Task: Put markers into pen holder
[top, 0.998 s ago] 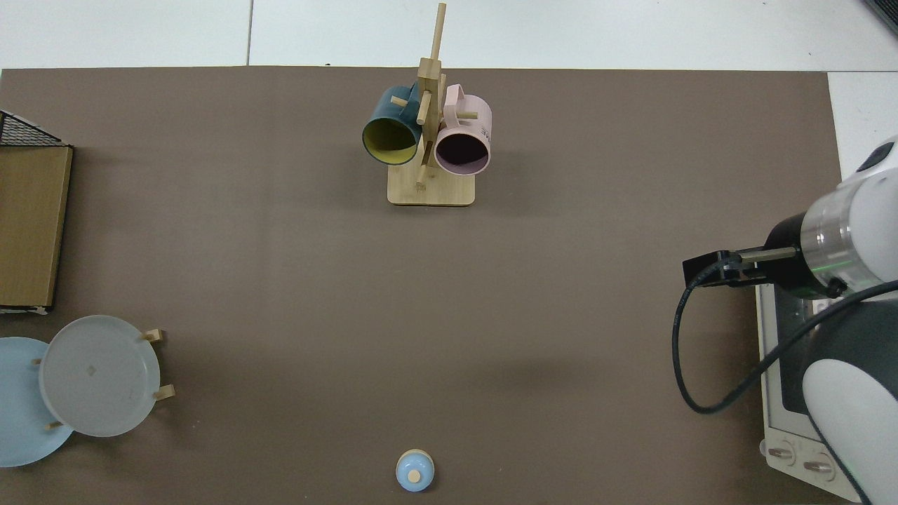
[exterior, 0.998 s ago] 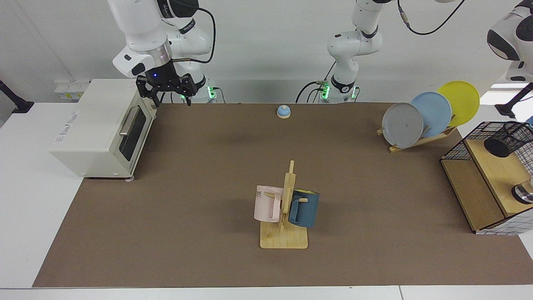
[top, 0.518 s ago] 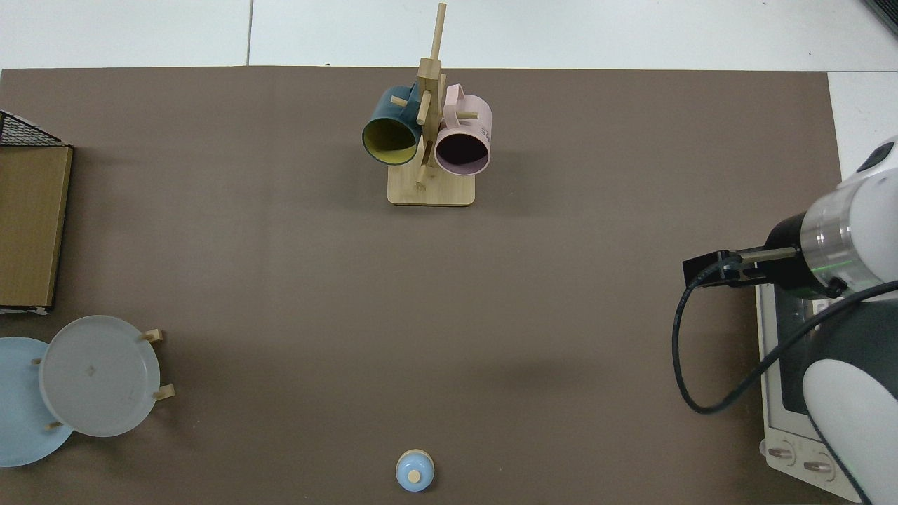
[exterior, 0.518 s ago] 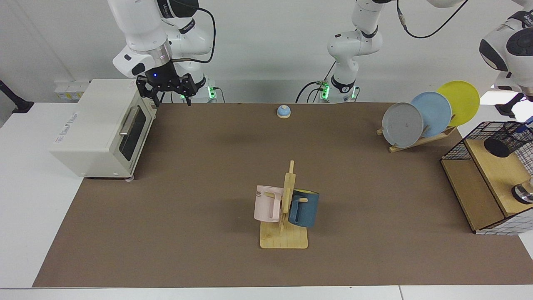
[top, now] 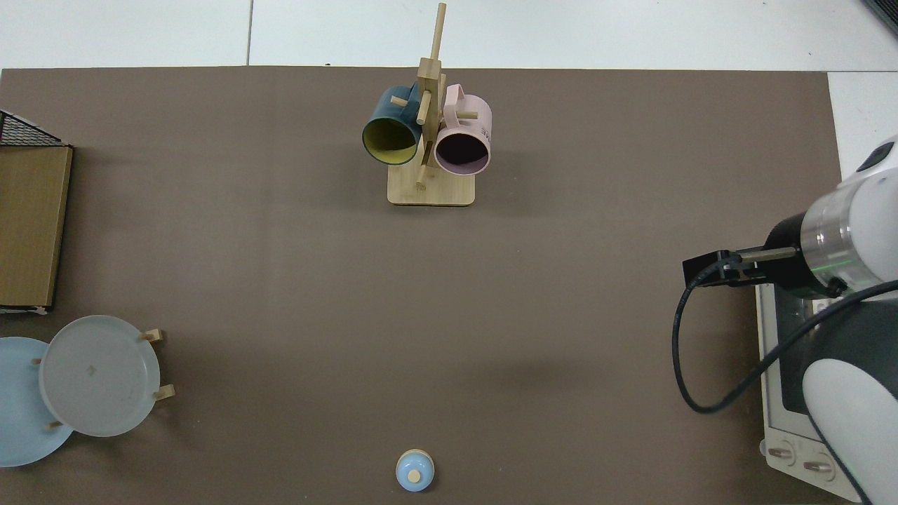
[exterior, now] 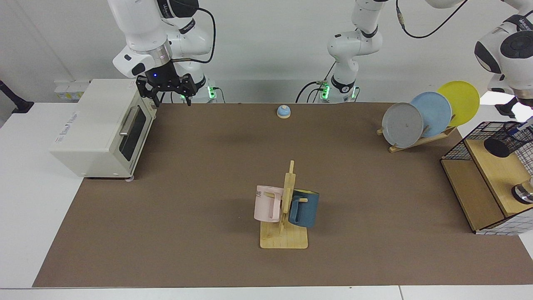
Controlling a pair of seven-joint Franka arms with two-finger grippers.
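Marker (exterior: 525, 124) tilted in pen holder (exterior: 510, 139)

The right gripper (exterior: 168, 99) hangs above the table's far edge, wrist vertical, fingers spread and pointing down; this arm waits. The left arm reaches out past the table's end, its gripper out of view.

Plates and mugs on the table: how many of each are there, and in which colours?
Plates: 3 (grey plate, blue plate, yellow plate), all standing in the wooden rack.
Mugs: 2 (pink mug, dark blue mug), both hanging on the wooden mug stand.
Total: 5
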